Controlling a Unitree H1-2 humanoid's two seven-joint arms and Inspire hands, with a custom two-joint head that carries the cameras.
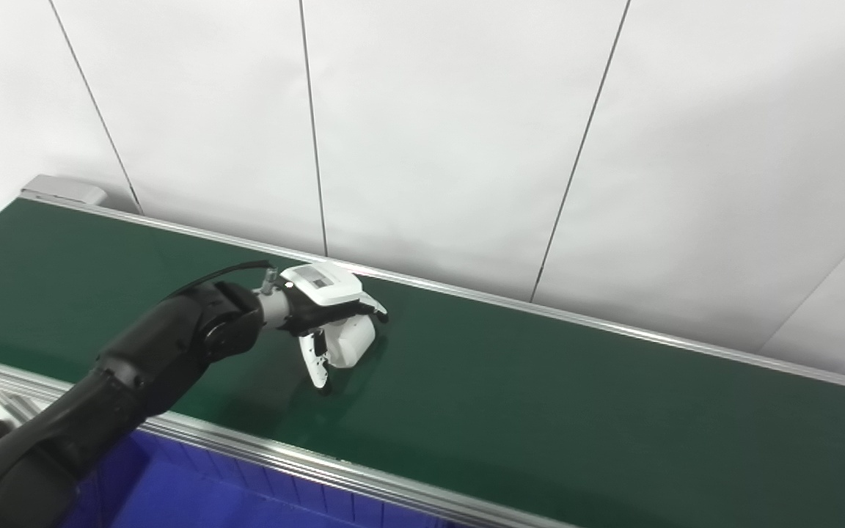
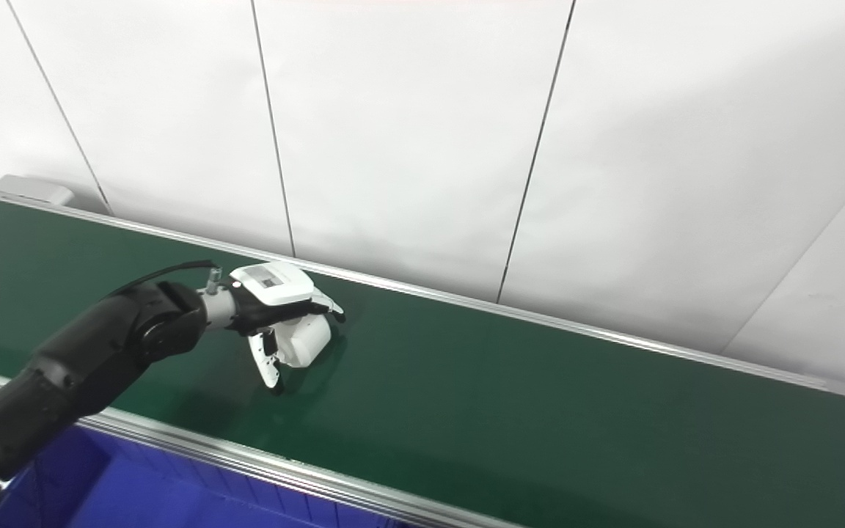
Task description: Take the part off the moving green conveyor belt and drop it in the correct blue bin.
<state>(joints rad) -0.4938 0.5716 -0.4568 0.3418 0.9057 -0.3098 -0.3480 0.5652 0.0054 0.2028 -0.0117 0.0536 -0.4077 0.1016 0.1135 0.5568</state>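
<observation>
Green belting is filling most of the left eye view, and on this conveyor belt we are seeing our left hand reaching out from a black arm that is coming in from the lower left corner. Under the palm, a rounded white part is sitting, and our fingers are reaching over its top while the thumb is pointing down at its near side, tip close to the belt surface; the hand is open around the part, not yet grasping it, though we cannot tell whether the part is clear of the belt or resting on it. Behind the hand, the belt's far metal rail is running along a white panelled wall. Nearer to us than the hand, beyond the belt's front rail, a blue bin is showing at the bottom edge. Moving to the right eye view, we are seeing the same open hand from slightly aside: the fingers are spread over the white part from above, the thumb is pointing down beside it, and the blue bin is lying below and nearer to us than the wrist. Our right hand is not appearing in either view.
</observation>
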